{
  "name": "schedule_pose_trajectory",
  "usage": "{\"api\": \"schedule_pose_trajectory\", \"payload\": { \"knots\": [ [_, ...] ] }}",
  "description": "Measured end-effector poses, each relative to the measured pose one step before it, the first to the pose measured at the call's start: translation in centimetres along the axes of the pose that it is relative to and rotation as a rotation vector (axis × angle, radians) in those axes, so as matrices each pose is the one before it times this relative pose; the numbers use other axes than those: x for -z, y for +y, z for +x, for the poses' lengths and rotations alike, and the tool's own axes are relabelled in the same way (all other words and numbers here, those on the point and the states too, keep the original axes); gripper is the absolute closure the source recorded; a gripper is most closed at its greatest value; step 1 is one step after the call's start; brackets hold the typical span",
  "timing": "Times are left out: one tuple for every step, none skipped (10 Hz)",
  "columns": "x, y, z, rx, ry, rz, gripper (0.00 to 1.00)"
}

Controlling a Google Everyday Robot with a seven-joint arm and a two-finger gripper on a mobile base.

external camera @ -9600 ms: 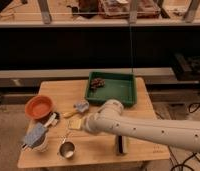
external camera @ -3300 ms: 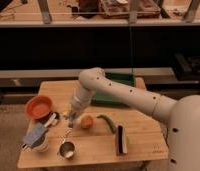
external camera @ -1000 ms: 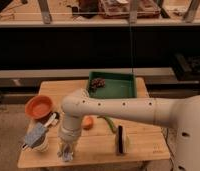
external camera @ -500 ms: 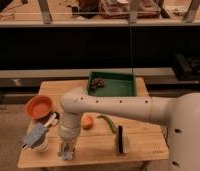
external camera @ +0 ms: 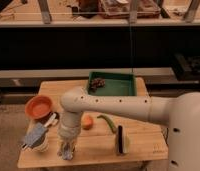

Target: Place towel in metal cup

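My gripper [external camera: 67, 145] points down at a slant at the front left of the wooden table [external camera: 143, 147]. It sits right over the metal cup [external camera: 67, 155], which is mostly hidden beneath it. A grey towel [external camera: 66, 149] bunches at the gripper's tip, at the cup's mouth. I cannot tell how far the towel is inside the cup. The white arm [external camera: 108, 105] sweeps in from the right.
A white cup holding a grey-blue cloth [external camera: 36, 136] stands just left of the gripper. An orange bowl [external camera: 39, 106] is behind it. An orange fruit [external camera: 88, 121], a green pepper [external camera: 107, 123] and a dark brush [external camera: 121, 140] lie to the right. A green tray [external camera: 115, 85] is at the back.
The arm carried the towel from mid-table to the front left, over the metal cup, which it now covers. In the last second it has barely moved.
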Motion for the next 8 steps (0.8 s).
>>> {"api": "schedule_pose_trajectory", "payload": {
  "knots": [
    [-0.084, 0.149, 0.027, -0.00337, -0.00436, -0.00023, 1.0],
    [-0.143, 0.111, 0.143, -0.00508, -0.00432, 0.00268, 1.0],
    [-0.122, 0.116, 0.098, -0.00408, -0.00451, 0.00056, 0.99],
    [-0.064, 0.209, 0.095, -0.01006, -0.00179, 0.00089, 0.93],
    [0.033, 0.162, 0.015, -0.00728, 0.00107, 0.00219, 0.85],
    [0.033, 0.086, 0.045, -0.00659, 0.00468, 0.00487, 0.74],
    [0.2, -0.02, 0.034, -0.00433, 0.00779, 0.00331, 0.62],
    [0.133, 0.002, 0.056, -0.00389, 0.00432, 0.00093, 0.53]
  ]
}}
